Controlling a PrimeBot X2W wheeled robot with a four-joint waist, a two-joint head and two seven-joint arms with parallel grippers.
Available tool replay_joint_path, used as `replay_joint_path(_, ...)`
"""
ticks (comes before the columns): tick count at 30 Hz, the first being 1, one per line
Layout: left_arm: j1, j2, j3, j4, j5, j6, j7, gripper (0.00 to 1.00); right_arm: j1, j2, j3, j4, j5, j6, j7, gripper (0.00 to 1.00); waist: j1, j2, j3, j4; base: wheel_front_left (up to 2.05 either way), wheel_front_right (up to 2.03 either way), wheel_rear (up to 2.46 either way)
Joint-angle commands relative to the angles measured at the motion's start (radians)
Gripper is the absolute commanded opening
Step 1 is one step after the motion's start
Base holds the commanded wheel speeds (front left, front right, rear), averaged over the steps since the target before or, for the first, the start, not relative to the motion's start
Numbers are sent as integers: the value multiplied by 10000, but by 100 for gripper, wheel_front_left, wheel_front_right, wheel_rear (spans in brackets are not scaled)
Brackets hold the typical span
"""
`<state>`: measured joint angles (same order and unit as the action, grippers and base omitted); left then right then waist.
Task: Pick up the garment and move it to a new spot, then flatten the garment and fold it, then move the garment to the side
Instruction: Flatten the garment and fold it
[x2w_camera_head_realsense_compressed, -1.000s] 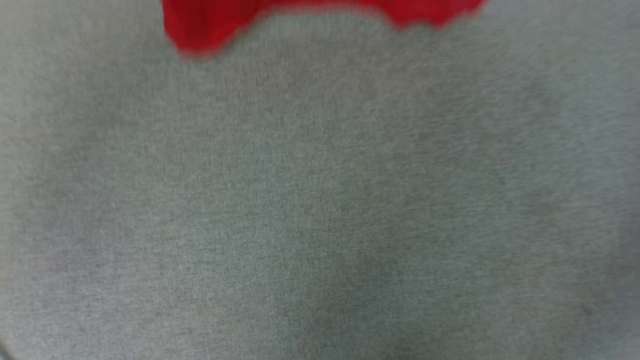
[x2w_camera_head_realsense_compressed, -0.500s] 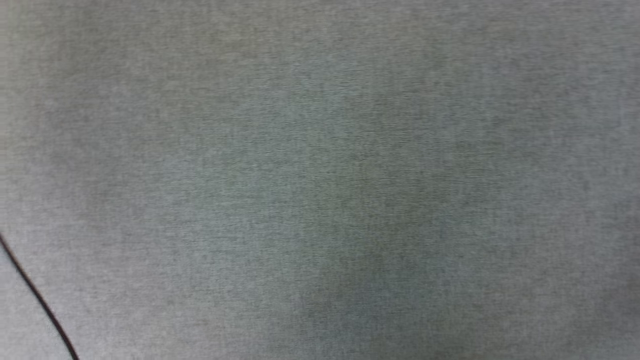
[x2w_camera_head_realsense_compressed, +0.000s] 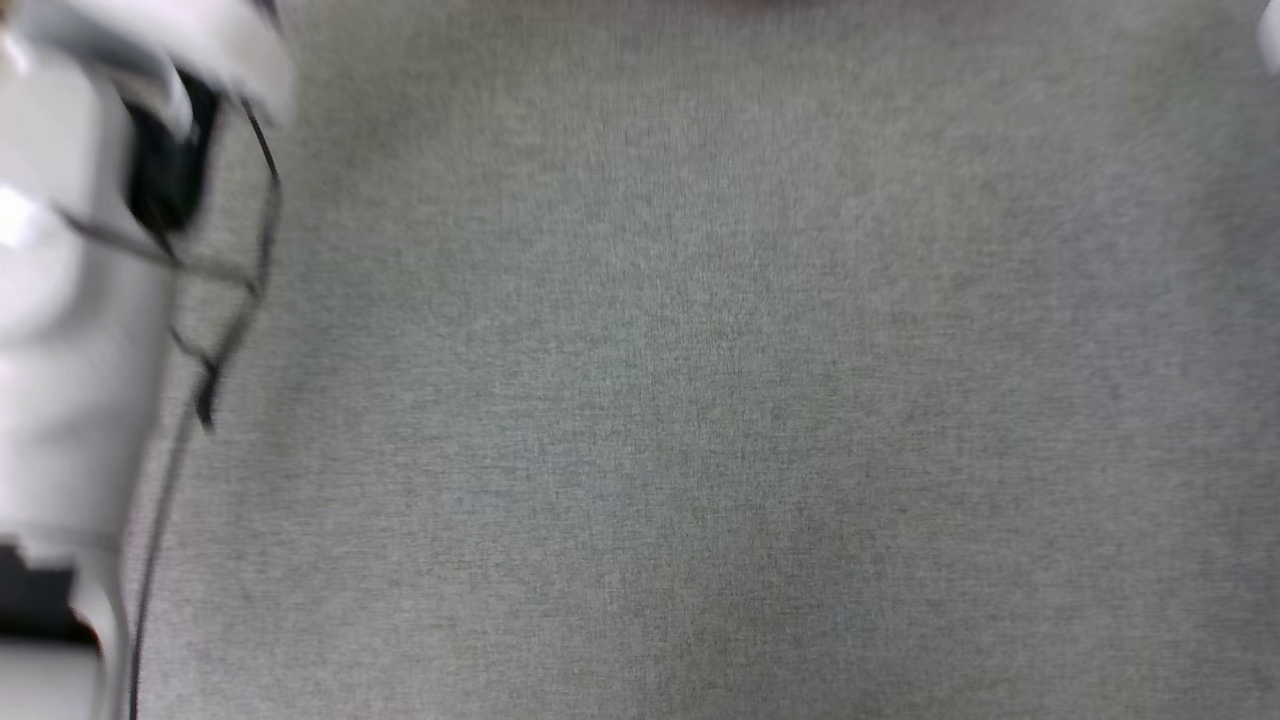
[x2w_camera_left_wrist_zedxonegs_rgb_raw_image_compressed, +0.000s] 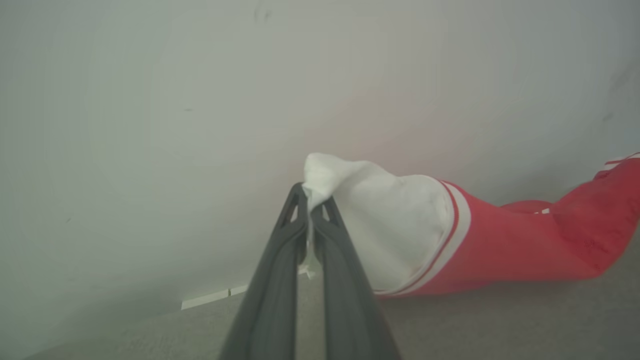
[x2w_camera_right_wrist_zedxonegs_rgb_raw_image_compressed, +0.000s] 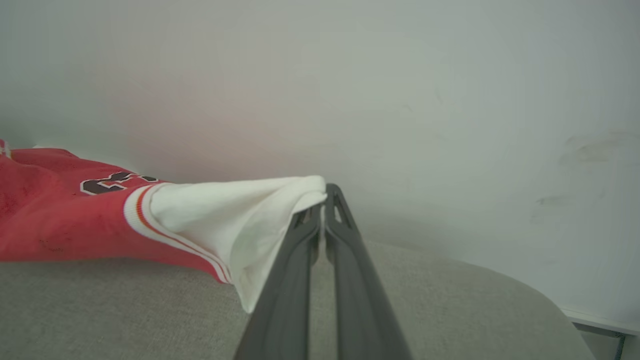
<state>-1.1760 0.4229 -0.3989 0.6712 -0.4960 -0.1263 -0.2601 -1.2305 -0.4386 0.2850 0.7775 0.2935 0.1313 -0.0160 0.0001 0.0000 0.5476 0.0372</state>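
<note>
Shift since earlier: the head view has swung. A second ago a red edge of cloth sat at its top, half a second ago a thin dark line crossed its lower left corner, and now a pale left forearm (x2w_camera_head_realsense_compressed: 70, 330) with a dark cable (x2w_camera_head_realsense_compressed: 255, 250) stands blurred along its left edge.
grey surface (x2w_camera_head_realsense_compressed: 700, 400): woven grey cloth across the rest of the head view, with a faint shadow low in the middle.
left gripper (x2w_camera_left_wrist_zedxonegs_rgb_raw_image_compressed: 312, 197): clenched, its two dark fingers pinching the tip of a white sleeve (x2w_camera_left_wrist_zedxonegs_rgb_raw_image_compressed: 390, 225), which bunches just above and to the right of the fingertips.
right gripper (x2w_camera_right_wrist_zedxonegs_rgb_raw_image_compressed: 322, 202): clenched on the tip of the other white sleeve (x2w_camera_right_wrist_zedxonegs_rgb_raw_image_compressed: 225, 215), which fans out to the left of the fingers.
garment (x2w_camera_left_wrist_zedxonegs_rgb_raw_image_compressed: 525, 240): a red jersey strung between the two grippers by its sleeves. The red body hangs above the grey surface between them, and both sleeve tips are lifted off it.
striped band (x2w_camera_left_wrist_zedxonegs_rgb_raw_image_compressed: 457, 220): red and white, where each sleeve meets the red body.
lettering (x2w_camera_right_wrist_zedxonegs_rgb_raw_image_compressed: 107, 183): black with a white outline, on the red near the right-hand sleeve. It is partly folded under and cannot be read.
wall (x2w_camera_right_wrist_zedxonegs_rgb_raw_image_compressed: 425, 100): pale, on the far side of the garment in both wrist views, with a faint pink tint close to the red cloth.
pale strip (x2w_camera_left_wrist_zedxonegs_rgb_raw_image_compressed: 212, 299): at the foot of the wall, left of the left gripper's fingers.
</note>
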Motion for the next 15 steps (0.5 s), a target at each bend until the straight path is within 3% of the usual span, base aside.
replay_joint_path(1,762,-41,18,-212,-24,-8,-70,0,686,-153,240,-195,466,-10,63,0,-1,0,-664,24,0,0,0)
replay_joint_path(7,3897,161,-19,-1150,-28,113,-72,0,3403,-965,1239,-1185,2115,-11,309,0,-1,0,-1909,1,0,0,0)
replay_joint_path(15,7363,717,-380,-1744,-518,146,337,0,6532,-1801,1832,-2355,3319,-12,565,0,-1,0,-3414,-197,0,0,0)
